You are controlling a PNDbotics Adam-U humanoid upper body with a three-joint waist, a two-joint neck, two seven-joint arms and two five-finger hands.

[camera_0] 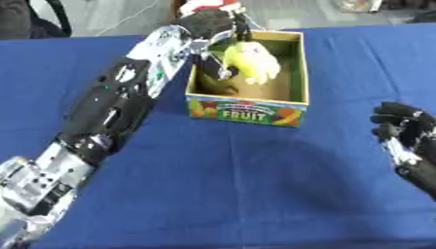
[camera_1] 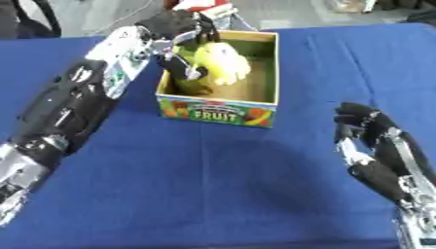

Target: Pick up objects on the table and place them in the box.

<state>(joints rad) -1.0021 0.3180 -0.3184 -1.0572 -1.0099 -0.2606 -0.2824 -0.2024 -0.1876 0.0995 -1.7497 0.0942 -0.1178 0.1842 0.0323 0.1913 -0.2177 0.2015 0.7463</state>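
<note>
Nearest the camera, the blue table (camera_0: 255, 194) shows only bare cloth across its whole front half; no loose object waits there as far as these views reach. At the right edge the right hand (camera_1: 371, 141) idles above the cloth, fingers curled in and holding nothing; it plays no part just now. Moving up, the left arm (camera_0: 111, 107) stretches long from the lower left corner toward the middle of the table; it leads to the fruit box (camera_0: 248, 111), an open carton with a printed front reading FRUIT, standing on the cloth. Over the box's left wall the left hand (camera_0: 213, 29) reaches level above the box; its fingers bend round a yellow fruit (camera_0: 253, 61), pale and lumpy, which is up in the air over the open box. So the yellow fruit looks close to delivered; what seems left is to let go and lift the hand clear. Beyond the box something red and white (camera_0: 208, 6) peeks behind the hand; too hidden to name.
</note>
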